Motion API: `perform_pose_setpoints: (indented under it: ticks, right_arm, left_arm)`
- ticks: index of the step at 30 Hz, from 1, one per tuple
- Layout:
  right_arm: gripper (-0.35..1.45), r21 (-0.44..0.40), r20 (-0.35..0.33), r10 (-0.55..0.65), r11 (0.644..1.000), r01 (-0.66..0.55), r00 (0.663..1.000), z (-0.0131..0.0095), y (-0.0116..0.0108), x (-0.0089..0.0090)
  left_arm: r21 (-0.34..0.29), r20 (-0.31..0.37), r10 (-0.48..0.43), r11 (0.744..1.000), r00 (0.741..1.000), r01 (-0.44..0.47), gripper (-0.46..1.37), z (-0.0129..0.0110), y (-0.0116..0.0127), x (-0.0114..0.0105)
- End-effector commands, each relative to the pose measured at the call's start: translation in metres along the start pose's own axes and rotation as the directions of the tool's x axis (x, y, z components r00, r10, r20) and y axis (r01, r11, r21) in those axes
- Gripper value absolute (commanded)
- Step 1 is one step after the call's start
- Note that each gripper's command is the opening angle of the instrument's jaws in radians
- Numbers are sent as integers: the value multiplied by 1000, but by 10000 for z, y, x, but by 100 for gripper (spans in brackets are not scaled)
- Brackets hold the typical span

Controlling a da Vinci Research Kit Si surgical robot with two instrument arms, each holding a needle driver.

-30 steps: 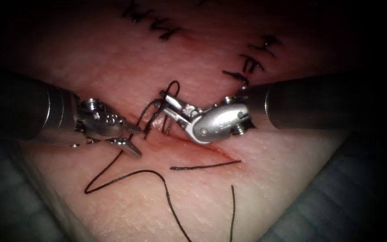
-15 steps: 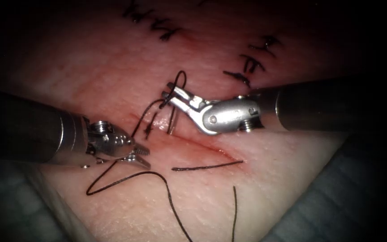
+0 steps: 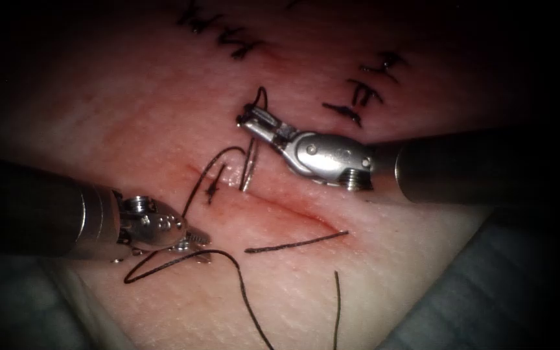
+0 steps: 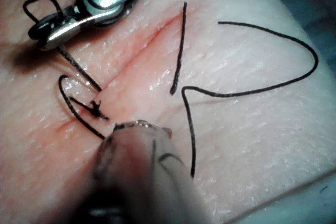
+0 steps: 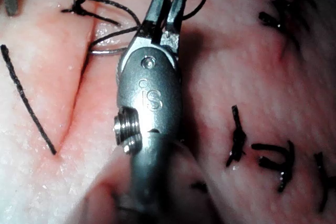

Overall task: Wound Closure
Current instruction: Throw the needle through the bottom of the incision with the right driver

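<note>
Pale pink moist pork tissue (image 3: 384, 272) w/ red-edged cut (image 3: 273, 201). Right steel tool (image 3: 249, 118) clamps black braided thread (image 3: 228, 152) above cut; thin curved needle (image 3: 249, 170) sits in tissue at cut. Left steel tool (image 3: 197, 245) jaws open and empty near thread strand, left of cut. Loose cut thread pieces (image 3: 296, 242) nearby.

two hands (image 3: 249, 118) (image 3: 196, 245), one cut (image 3: 280, 204)

Silver right tool (image 5: 167, 4) w/ screw, "iS" mark; dark shafts.
</note>
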Motion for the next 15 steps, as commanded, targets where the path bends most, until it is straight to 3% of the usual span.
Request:
perform_pose_setpoints:
  ticks: [1, 7, 15]
  right_arm:
    - [-35, -1, 0, 28, 1000, -28, 1000, 0, -3, -1]
    - [-35, -5, 1, 143, 990, -143, 990, 1, -2, -2]
    - [-35, -37, 45, 358, 934, -356, 933, 0, -4, -2]
  left_arm:
    - [-6, 1, -2, 1000, 1000, 2, -1, 1, 0, -1]
    - [-5, 1, -1, 1000, 1000, 1, -2, 2, 0, -1]
    - [-6, -2, -1, 1000, 1000, 1, -4, 2, 0, -2]
